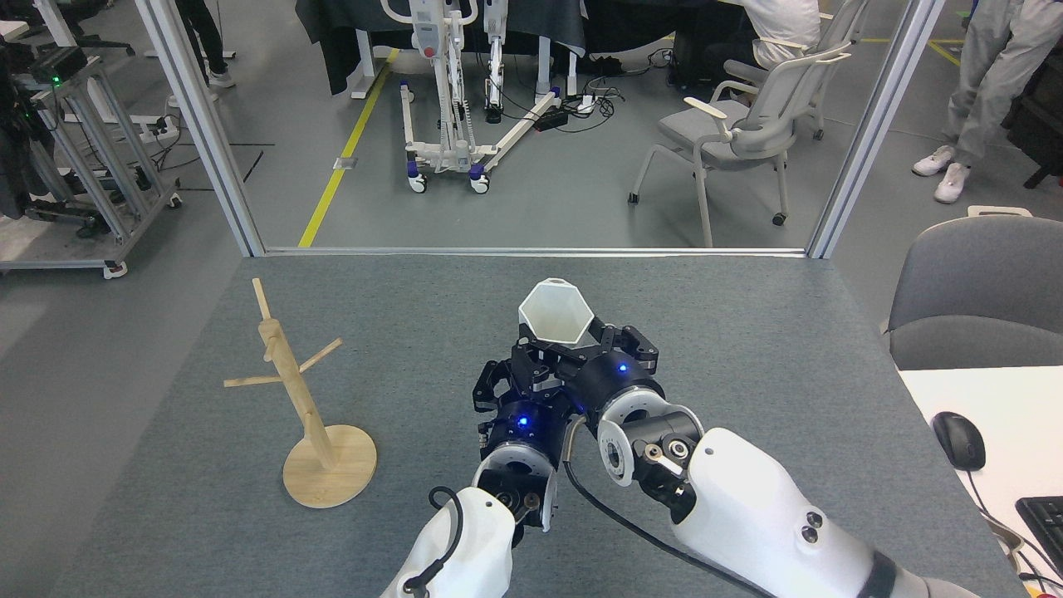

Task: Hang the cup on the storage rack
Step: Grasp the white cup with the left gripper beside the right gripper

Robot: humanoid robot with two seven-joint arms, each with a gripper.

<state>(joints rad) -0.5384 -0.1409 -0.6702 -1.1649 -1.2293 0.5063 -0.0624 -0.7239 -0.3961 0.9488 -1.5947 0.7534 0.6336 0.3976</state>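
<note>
Right end effector (573, 349) grips the cup (555, 314) at its base.

Grey felt-topped table (747, 332), wooden rack (311, 415) standing on it, well left of the left gripper (498, 390)

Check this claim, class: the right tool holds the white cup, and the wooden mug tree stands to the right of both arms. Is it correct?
Not quite. In the head view the right tool does hold the white cup, but the wooden mug tree stands to the left of both arms, not the right.
</note>
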